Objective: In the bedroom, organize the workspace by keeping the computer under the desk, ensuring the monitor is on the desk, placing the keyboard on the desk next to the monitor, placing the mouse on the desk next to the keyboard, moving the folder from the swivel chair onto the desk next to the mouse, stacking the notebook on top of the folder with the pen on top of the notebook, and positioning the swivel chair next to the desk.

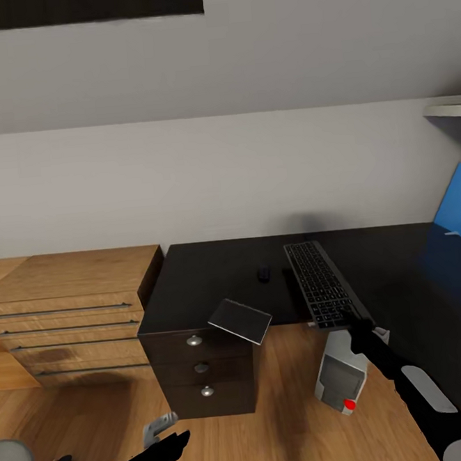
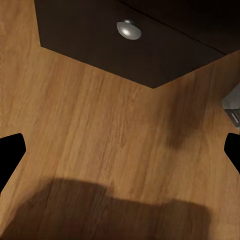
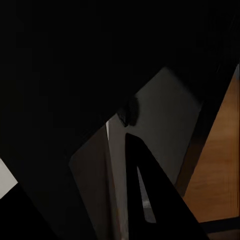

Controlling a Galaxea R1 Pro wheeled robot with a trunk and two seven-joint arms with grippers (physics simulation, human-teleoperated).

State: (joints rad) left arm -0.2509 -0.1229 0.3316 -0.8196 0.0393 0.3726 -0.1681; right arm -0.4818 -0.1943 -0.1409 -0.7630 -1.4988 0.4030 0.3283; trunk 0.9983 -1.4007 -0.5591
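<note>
The right claw (image 1: 352, 323) seems clamped on the keyboard's (image 1: 322, 282) near end, which overhangs the counter's (image 1: 213, 274) front edge, probably for sliding it inward. The left claw (image 1: 165, 439) hangs spread above the floor.

Desk (image 1: 213, 274) top matt black, smooth. Drawer chest (image 1: 62, 301) and floor (image 1: 289, 421) light wood grain, satin. 3 drawer knobs (image 1: 193, 341) shiny metal. Keyboard (image 1: 322, 283) dark matt keys. Computer (image 1: 339, 378) pale plastic.
</note>
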